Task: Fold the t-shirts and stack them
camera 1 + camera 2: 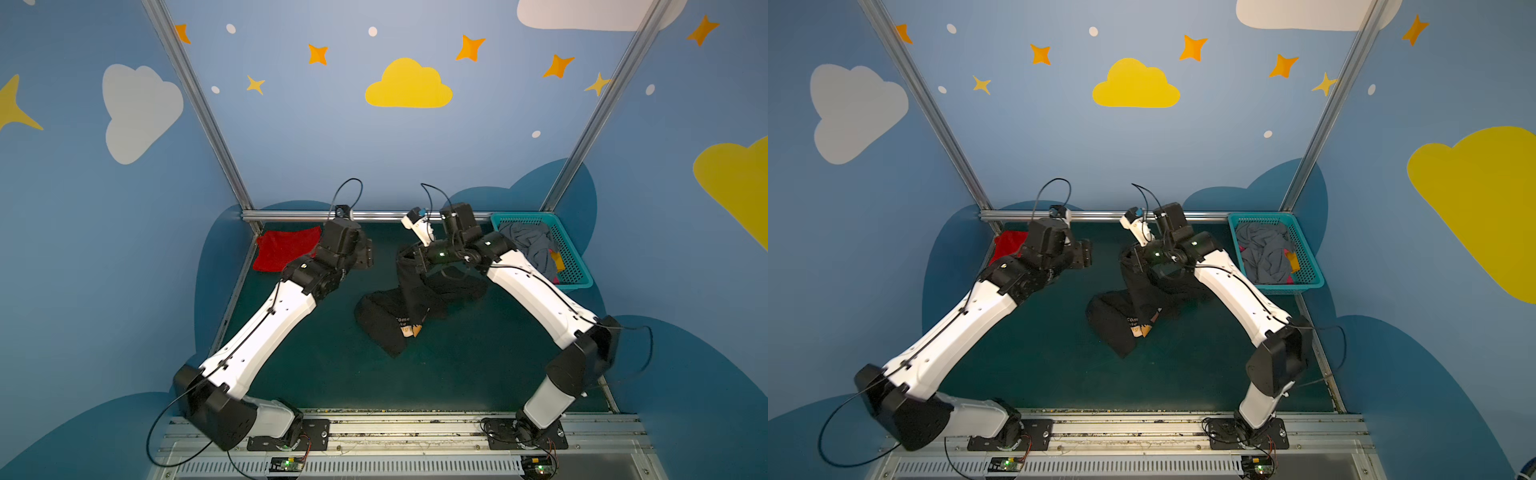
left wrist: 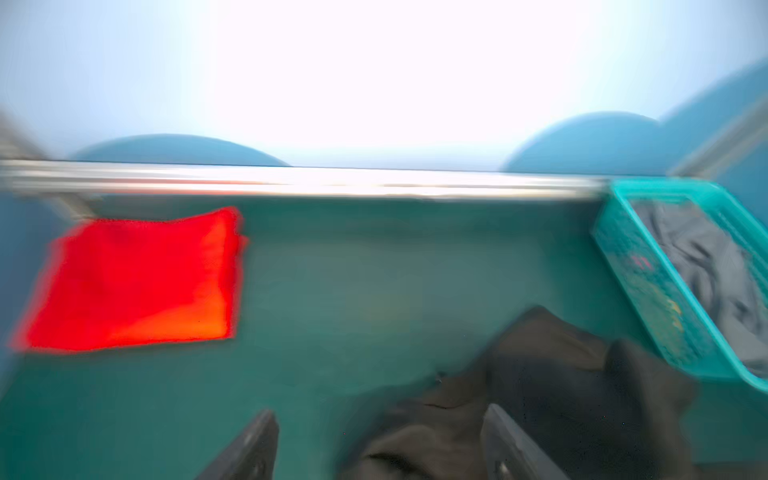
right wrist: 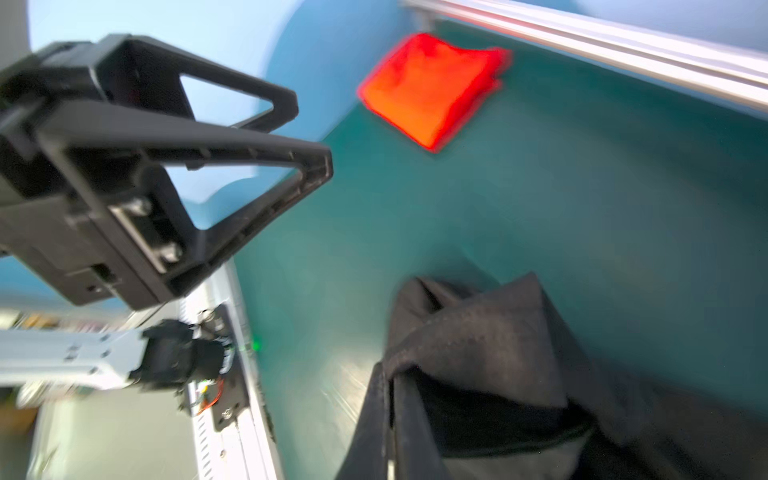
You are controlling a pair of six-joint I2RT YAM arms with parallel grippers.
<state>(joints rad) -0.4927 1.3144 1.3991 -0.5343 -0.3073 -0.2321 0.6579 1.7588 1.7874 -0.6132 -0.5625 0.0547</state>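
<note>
A black t-shirt (image 1: 386,320) (image 1: 1117,316) lies crumpled mid-table, with one edge pulled up off the surface. My right gripper (image 1: 410,258) (image 1: 1134,259) (image 3: 390,376) is shut on that raised edge, and the black cloth (image 3: 490,340) drapes over its fingers. A folded red t-shirt (image 1: 286,249) (image 1: 1008,245) (image 2: 137,282) (image 3: 432,87) lies flat in the back left corner. My left gripper (image 1: 365,254) (image 1: 1086,254) (image 2: 380,415) (image 3: 311,133) hangs open and empty above the table, between the red shirt and the black t-shirt (image 2: 540,374).
A teal mesh basket (image 1: 523,216) (image 1: 1258,216) (image 2: 623,257) with grey and other clothes stands at the back right. A metal rail (image 1: 374,215) runs along the table's back edge, with blue walls on three sides. The wrist views are motion-blurred.
</note>
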